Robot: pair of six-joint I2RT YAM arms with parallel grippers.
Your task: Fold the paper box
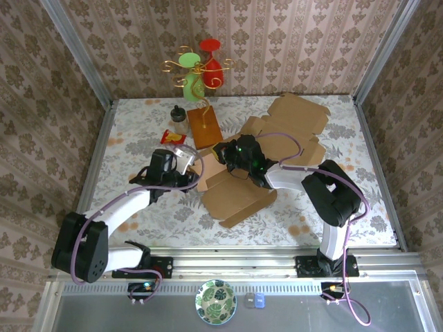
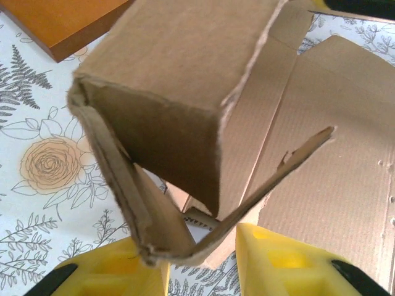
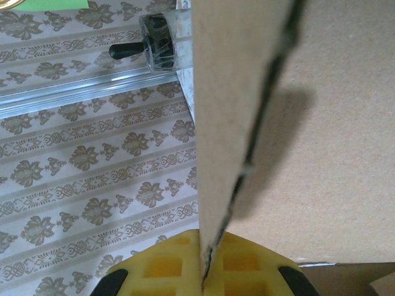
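The paper box [image 1: 277, 138] is a brown cardboard cut-out lying partly flat on the floral table, with its near-left panels [image 1: 235, 197] raised. My left gripper [image 1: 188, 171] is at the box's left edge. In the left wrist view its yellow fingers [image 2: 111, 271] stand apart, and a bent cardboard flap [image 2: 185, 74] dips its folded corner between them, resting against the left one. My right gripper [image 1: 232, 158] sits on the raised panel near the middle. In the right wrist view that gripper [image 3: 207, 271] is shut on the thin edge of a cardboard panel [image 3: 321, 123].
An orange-brown board [image 1: 205, 128] lies just behind the box's left side. Near it are a red packet [image 1: 171, 137] and a clear jar [image 1: 181, 153]. A gold stand with green and red cups [image 1: 201, 69] stands at the back wall.
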